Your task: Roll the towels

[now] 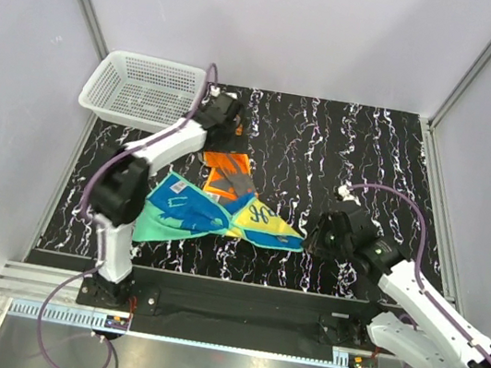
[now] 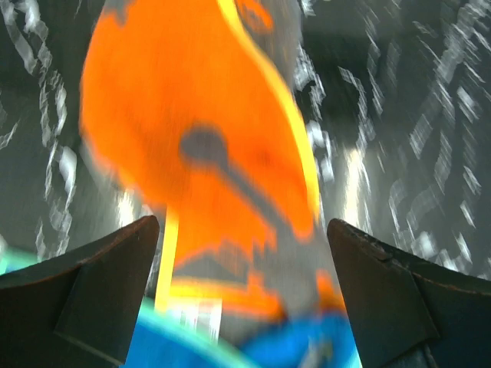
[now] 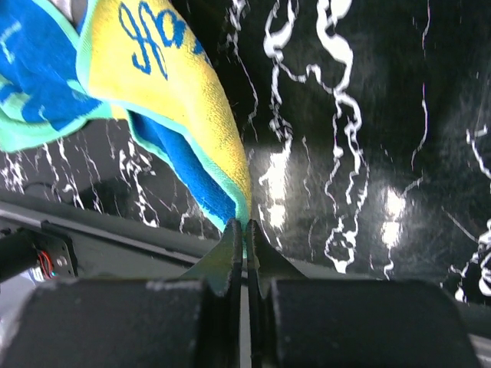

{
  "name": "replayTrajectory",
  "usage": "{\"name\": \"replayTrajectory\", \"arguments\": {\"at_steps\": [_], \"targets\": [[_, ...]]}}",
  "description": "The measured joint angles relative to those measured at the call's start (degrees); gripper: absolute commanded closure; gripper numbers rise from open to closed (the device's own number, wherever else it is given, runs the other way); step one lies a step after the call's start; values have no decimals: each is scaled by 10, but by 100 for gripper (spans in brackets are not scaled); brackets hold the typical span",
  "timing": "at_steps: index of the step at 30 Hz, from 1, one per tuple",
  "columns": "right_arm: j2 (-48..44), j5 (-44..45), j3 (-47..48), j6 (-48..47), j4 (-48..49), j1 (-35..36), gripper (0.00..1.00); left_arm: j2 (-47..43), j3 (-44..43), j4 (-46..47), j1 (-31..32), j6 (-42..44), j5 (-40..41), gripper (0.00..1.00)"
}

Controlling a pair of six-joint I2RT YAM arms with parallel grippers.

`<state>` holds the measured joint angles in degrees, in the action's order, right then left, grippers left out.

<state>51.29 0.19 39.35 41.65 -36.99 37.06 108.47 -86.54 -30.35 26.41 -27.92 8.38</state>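
Two grippers: my left gripper [image 2: 242, 224] gapes above the orange towel [image 2: 192, 130]; my right gripper [image 3: 245, 228] pinches a corner of the yellow towel [image 3: 176, 92].

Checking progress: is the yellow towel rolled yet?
Not rolled: the yellow towel lies spread and rumpled, one corner pinched by the right gripper.

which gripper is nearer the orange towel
Left: the left gripper hangs open just above the orange towel; the right gripper is farther off, pinching a corner of the yellow towel.
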Motion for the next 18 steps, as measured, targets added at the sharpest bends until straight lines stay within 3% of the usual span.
{"name": "replayTrajectory", "arguments": {"at_steps": [3,8,9,11,12,13,14,18], "targets": [[-11,-9,-8,2,-12,0,100,97,-81,-26,2,-3,22,1],[-31,-16,-19,4,-23,0,100,163,-100,-79,3,-9,45,1],[-33,-18,-19,4,-24,0,100,171,-110,-89,3,-9,51,6],[-33,-23,-20,5,-23,0,100,178,-128,-99,3,-10,53,28],[-32,-26,-20,5,-23,0,100,181,-134,-100,3,-12,51,61],[-32,-27,-20,5,-23,0,100,186,-141,-103,3,-11,51,89],[-30,-28,-20,5,-23,0,100,192,-148,-103,3,-11,49,100],[-21,-28,-20,4,-23,0,100,204,-181,-106,3,-1,37,100]]}}
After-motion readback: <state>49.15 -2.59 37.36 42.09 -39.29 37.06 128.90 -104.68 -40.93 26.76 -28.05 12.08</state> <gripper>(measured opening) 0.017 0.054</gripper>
